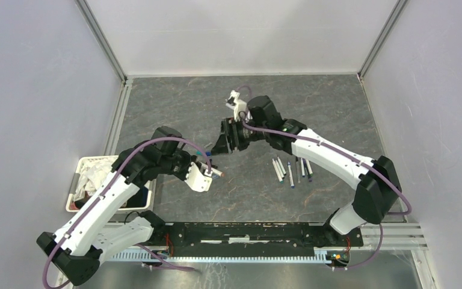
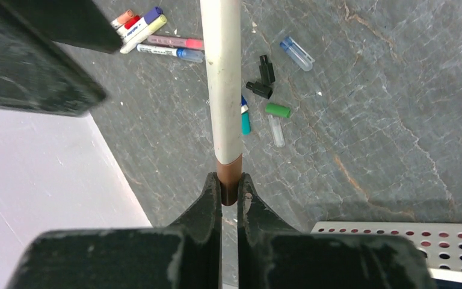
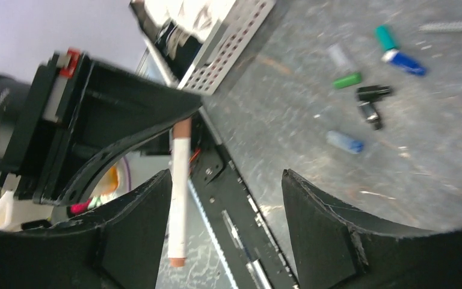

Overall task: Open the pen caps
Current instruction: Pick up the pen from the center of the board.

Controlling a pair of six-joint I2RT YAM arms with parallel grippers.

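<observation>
now pen (image 2: 225, 90) likely light, stiff, slick-barrelled; left jaws pinch its brown end, right jaws wide, empty beside barrel; best grip free end.

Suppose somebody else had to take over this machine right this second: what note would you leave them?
Left gripper: shut on the brown end of a white pen, held in the air.
Right gripper: open, jaws wide by that pen, gripping nothing.
Loose caps lie scattered on the table, so several pens look done.
Other pens lie bunched further off; capped or not, I cannot tell.
Left to do: check the held pen's far end, set it down, work through the bunch.
</observation>
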